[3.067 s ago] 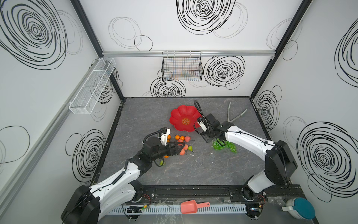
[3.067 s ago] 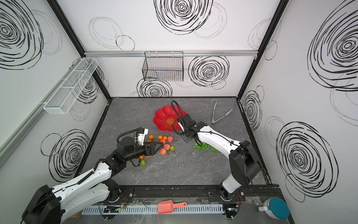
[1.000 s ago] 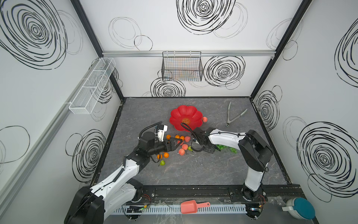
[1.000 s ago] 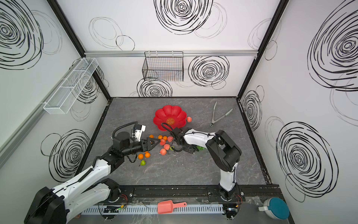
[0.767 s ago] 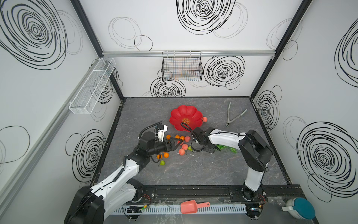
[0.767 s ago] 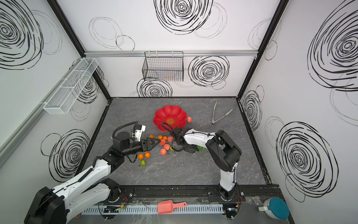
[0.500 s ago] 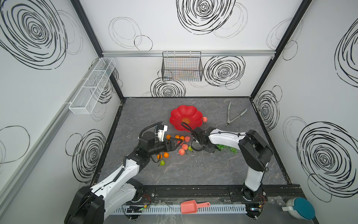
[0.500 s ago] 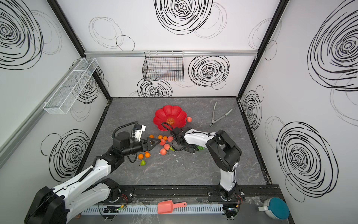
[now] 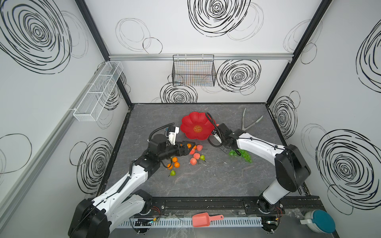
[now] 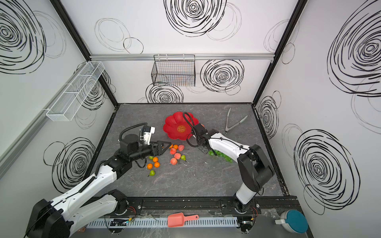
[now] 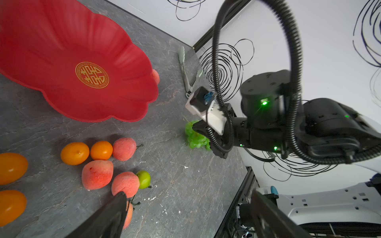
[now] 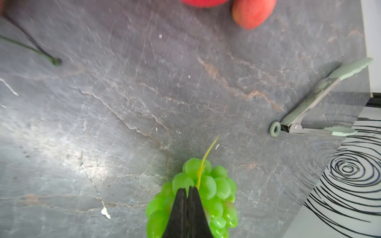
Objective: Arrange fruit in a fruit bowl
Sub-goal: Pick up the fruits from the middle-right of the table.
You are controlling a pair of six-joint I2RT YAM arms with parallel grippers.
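Right wrist view: grapes under closed jaws, fruit bowl unfilled.
Item: grapes (image 12: 218, 185), one green bunch, lay on the grey table (image 9: 206, 181) right of centre in both top views, apart from the fruit bowl (image 9: 188, 123). Jaws of the right gripper (image 12: 188, 190) stood pressed together over the bunch's stem end, the stem just beside the tips; whether it was nipped could not be told. The fruit bowl, above centre frame, held nothing, so every piece remained to place. Peaches (image 9: 193, 161), tangerines (image 9: 174, 159) and pears (image 9: 172, 173) lay loose below it. The left gripper (image 11: 188, 193) gaped wide, empty, above that cluster.
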